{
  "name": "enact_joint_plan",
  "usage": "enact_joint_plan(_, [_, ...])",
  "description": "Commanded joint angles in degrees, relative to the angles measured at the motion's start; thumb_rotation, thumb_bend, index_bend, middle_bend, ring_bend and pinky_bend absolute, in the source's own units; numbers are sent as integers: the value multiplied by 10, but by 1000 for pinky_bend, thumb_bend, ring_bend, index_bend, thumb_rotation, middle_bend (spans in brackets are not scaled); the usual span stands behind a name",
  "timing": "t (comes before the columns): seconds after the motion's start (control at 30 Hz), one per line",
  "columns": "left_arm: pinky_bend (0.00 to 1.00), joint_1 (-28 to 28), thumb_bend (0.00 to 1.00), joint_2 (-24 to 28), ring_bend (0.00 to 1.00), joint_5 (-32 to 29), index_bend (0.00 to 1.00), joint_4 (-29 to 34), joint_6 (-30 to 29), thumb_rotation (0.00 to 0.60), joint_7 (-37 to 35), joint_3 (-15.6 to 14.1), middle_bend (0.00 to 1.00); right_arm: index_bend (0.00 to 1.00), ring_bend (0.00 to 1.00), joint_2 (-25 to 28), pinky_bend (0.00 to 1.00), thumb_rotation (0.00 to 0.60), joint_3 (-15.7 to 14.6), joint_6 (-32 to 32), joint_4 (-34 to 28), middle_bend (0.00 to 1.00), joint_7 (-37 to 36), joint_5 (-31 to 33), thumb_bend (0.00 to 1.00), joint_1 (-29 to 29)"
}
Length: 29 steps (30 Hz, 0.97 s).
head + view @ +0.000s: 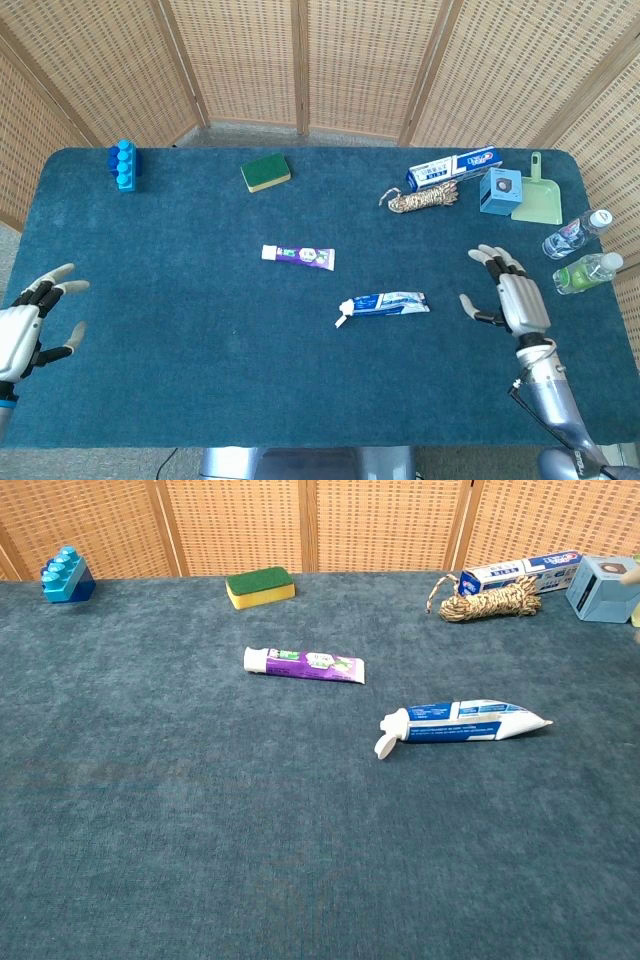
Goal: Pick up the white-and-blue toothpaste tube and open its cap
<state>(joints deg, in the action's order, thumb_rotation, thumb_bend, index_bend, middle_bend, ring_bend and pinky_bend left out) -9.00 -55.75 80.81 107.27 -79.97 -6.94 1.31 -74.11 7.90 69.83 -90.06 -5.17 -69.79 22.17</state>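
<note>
The white-and-blue toothpaste tube (385, 303) (465, 721) lies flat on the blue table, its white flip cap (385, 744) hanging open at the left end. My right hand (510, 297) hovers to the right of the tube, apart from it, fingers spread and holding nothing. Only a sliver of it shows at the right edge of the chest view. Far off at the table's left front edge, my left hand (30, 322) is spread and empty; the chest view does not show it.
A purple toothpaste tube (298, 256) (304, 664) lies mid-table. At the back are a blue brick (123, 165), a green-yellow sponge (265, 172), a rope coil (420, 199), a toothpaste box (453, 167), a blue box (499, 190) and a green dustpan (537, 194). Two bottles (580, 255) stand right.
</note>
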Motion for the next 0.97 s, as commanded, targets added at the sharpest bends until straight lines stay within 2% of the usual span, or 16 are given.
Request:
enact_joint_plan(0.03, [188,18,394,-22,106,6,264,-19,-23,600,28,-9,135,224,18,6,126,580,-20,67,-10,154,85,-28,387,-33])
enact_joint_plan(0.2, [176,35,395,-41,106,9,264,-34,-50,600,99,-14,143,240,29,6,126,600,-30,116,-26,179,156,-38,388,-61])
enact_joint_plan(0.37, [153,55,394,-68,106,39,264,-57,-94,600,133,-19,143,242,29,-1,126,600,-39,155,-25,180,213,-40,386,-88])
enact_joint_plan(0.57, [135,75,395,-93,105,63,264,-78,-115,600,143,-32,145,242,28,-1,126,600,-44,180,-36,179,222,-58,379,-110])
enact_joint_plan(0.97, [123,72,395,-82,105,43,260,-55,-95,600,157,-18,144,243,28,1,126,600,-30,184,-42,179,207,-75,376,-121])
